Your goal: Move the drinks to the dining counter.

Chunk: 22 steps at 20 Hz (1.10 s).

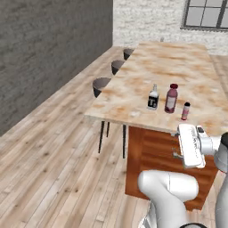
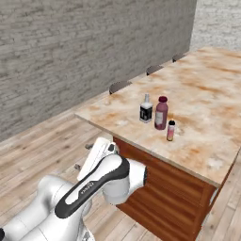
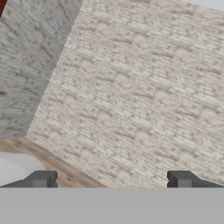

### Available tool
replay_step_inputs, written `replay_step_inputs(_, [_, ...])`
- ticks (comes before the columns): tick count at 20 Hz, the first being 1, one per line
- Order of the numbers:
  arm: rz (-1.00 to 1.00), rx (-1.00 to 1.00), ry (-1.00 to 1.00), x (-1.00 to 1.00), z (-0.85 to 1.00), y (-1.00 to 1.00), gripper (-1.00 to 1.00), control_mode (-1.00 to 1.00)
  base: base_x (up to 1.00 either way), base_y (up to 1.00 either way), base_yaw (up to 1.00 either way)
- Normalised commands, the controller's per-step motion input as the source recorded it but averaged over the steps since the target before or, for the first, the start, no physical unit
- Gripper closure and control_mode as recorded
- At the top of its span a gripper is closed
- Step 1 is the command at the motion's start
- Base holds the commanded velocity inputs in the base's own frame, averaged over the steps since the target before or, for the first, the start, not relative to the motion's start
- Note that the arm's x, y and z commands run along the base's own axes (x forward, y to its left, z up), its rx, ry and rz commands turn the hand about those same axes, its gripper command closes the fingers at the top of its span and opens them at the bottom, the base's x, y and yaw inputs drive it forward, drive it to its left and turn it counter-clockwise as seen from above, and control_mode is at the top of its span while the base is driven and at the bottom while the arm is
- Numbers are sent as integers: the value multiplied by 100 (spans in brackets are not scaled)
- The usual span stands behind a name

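Three drinks are seen standing upright in a close row on the dining counter (image 1: 147, 75) near its front edge: the black bottle marked "T" (image 1: 153, 97), the taller maroon bottle (image 1: 171, 98) just beside it, and a tiny pink bottle (image 1: 185, 111) at the row's end. All are judged rigid, smooth and easily toppled, so each is best taken around the body, below the narrower neck or cap. The gripper (image 3: 111, 180) is held wide open and empty, below the counter's edge, aimed at a brick wall (image 3: 140, 87).
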Motion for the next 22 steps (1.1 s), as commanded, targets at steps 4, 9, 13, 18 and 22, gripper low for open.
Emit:
replay_step_inputs(4, [0,0,0,0,0,0,-100,100,-18,63,53])
replay_step_inputs(9, [0,0,0,0,0,0,-100,100,0,58,76])
replay_step_inputs(13, [0,0,0,0,0,0,-100,100,1,58,81])
replay_step_inputs(18, [0,0,0,0,0,0,-100,100,0,55,78])
replay_step_inputs(22, [0,0,0,0,0,0,-100,100,0,56,75])
